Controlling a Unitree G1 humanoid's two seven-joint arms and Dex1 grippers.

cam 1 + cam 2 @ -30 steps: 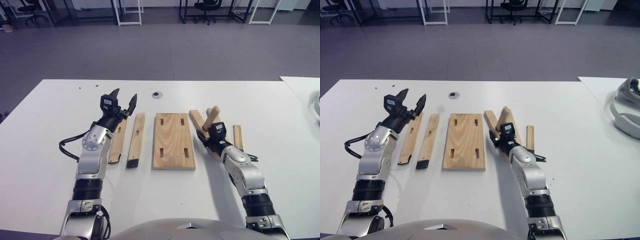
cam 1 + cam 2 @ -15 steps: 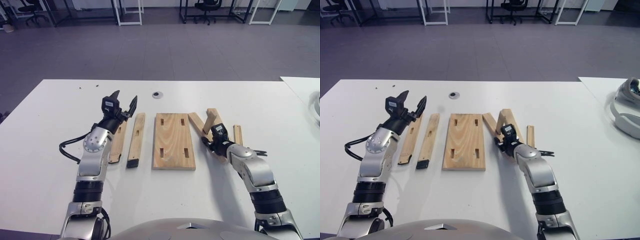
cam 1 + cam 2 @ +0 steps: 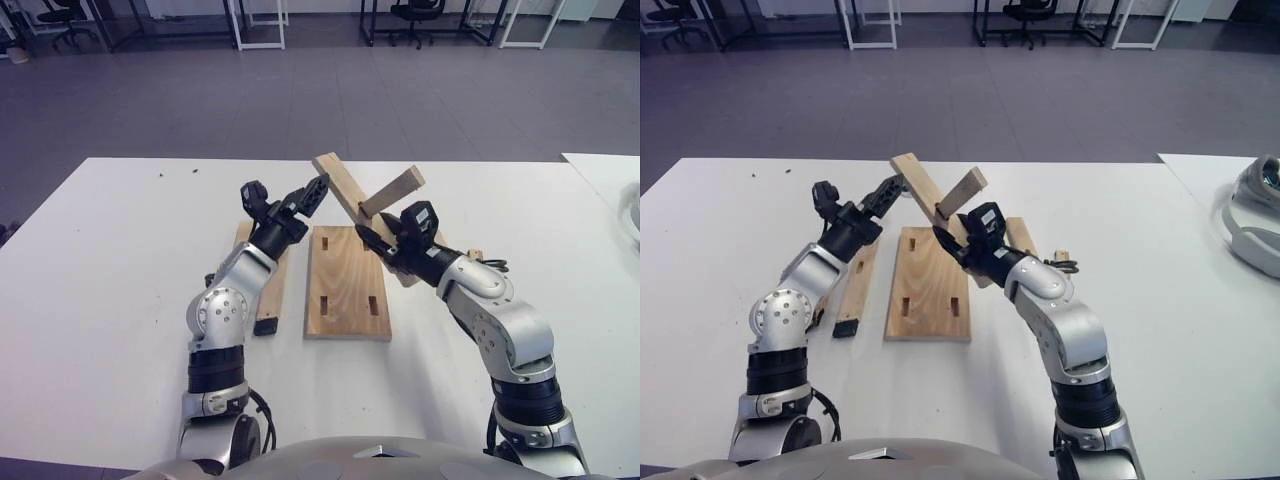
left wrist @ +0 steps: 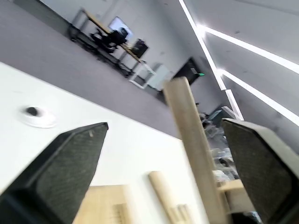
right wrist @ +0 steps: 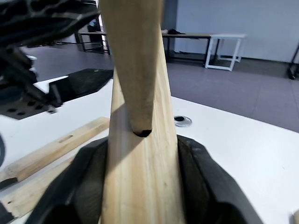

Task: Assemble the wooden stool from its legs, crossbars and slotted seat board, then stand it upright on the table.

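The slotted seat board point(image 3: 347, 283) lies flat in the middle of the table. My right gripper point(image 3: 383, 243) is shut on a wooden leg point(image 3: 340, 185) with a crossbar point(image 3: 393, 190) plugged into its hole, and holds it tilted in the air above the board's far end. The right wrist view has the leg point(image 5: 140, 177) clamped between the fingers point(image 5: 86, 182). My left gripper point(image 3: 312, 194) is open at the leg's upper end. In the left wrist view its fingers point(image 4: 70, 172) stand on either side of that leg point(image 4: 189, 135), apart from it.
Two more legs point(image 3: 269, 296) lie left of the board, partly under my left arm. Loose wooden pieces point(image 3: 475, 256) lie right of the board. A round table cap point(image 4: 36, 116) sits behind. A white headset point(image 3: 1252, 215) rests on the neighbouring table at the right.
My right gripper has raised the leg with its crossbar off the table and over the board. My left arm has swung right and up to the leg's upper end.
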